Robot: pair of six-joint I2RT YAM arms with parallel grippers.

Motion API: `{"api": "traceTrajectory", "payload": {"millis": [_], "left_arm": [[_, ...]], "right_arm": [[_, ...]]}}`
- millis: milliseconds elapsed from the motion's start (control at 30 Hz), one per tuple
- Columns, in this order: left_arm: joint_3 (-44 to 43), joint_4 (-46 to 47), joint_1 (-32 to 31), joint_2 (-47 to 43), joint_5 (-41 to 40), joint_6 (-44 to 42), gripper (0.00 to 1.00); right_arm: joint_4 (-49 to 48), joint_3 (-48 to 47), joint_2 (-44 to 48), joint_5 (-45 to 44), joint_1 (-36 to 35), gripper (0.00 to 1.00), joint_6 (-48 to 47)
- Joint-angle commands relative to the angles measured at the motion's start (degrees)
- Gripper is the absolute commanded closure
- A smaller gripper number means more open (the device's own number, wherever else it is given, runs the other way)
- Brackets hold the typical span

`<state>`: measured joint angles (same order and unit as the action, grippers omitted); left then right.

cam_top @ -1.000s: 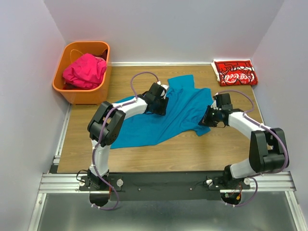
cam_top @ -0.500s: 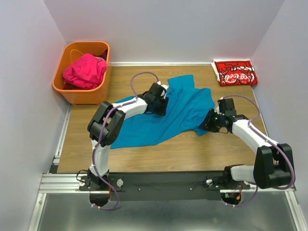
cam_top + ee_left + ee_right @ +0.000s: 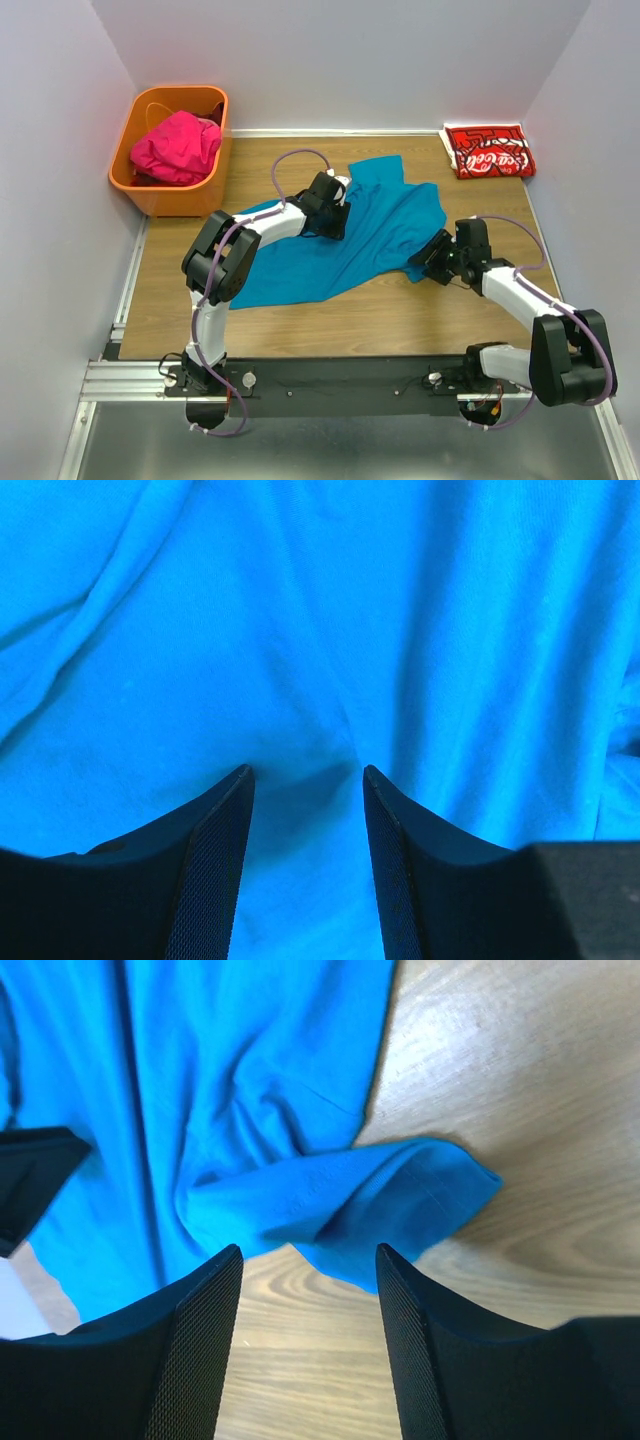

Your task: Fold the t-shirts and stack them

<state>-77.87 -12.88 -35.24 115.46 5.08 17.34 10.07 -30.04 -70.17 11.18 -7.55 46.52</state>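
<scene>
Upper left, the magenta-pink cloth t-shirt is bunched in the orange plastic basket. My left arm is sharply elbowed, left gripper parted over the plain teal-blue t-shirt at centre frame, clamping nothing. The right arm stretches low, right gripper wide and empty at that shirt's right corner. The folded red Coca-Cola t-shirt is upper right.

Bright, even overhead light. Soft shadow under right arm on wooden table. Wrist views saturated; teal-blue t-shirt sharp, lower edges blurred.
</scene>
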Motion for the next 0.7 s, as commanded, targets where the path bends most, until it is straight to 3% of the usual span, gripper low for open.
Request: {"api": "traceTrajectory", "payload": {"millis": [0, 233, 433, 533, 667], "left_arm": [[-0.1, 0.6, 0.2, 0.5, -0.2, -0.9, 0.44], [-0.1, 0.5, 0.1, 0.5, -0.2, -0.9, 0.44], [-0.2, 0.4, 0.0, 0.6, -0.3, -1.0, 0.44], [-0.3, 0.3, 0.0, 0.7, -0.2, -1.0, 0.44], [-0.3, 0.3, 0.1, 0.8, -0.5, -1.1, 0.44]], "right_arm": [[-8.4, 2.2, -0.1, -2.0, -0.3, 0.38, 4.3], [-13.2, 2.7, -3.3, -2.0, -0.3, 0.42, 5.7], [-14.3, 2.9, -5.1, -1.9, -0.3, 0.52, 5.3], [-14.4, 3.1, -5.6, -2.0, -0.3, 0.60, 4.8], [-14.5, 3.1, -6.2, -2.7, -0.3, 0.81, 3.9]]}}
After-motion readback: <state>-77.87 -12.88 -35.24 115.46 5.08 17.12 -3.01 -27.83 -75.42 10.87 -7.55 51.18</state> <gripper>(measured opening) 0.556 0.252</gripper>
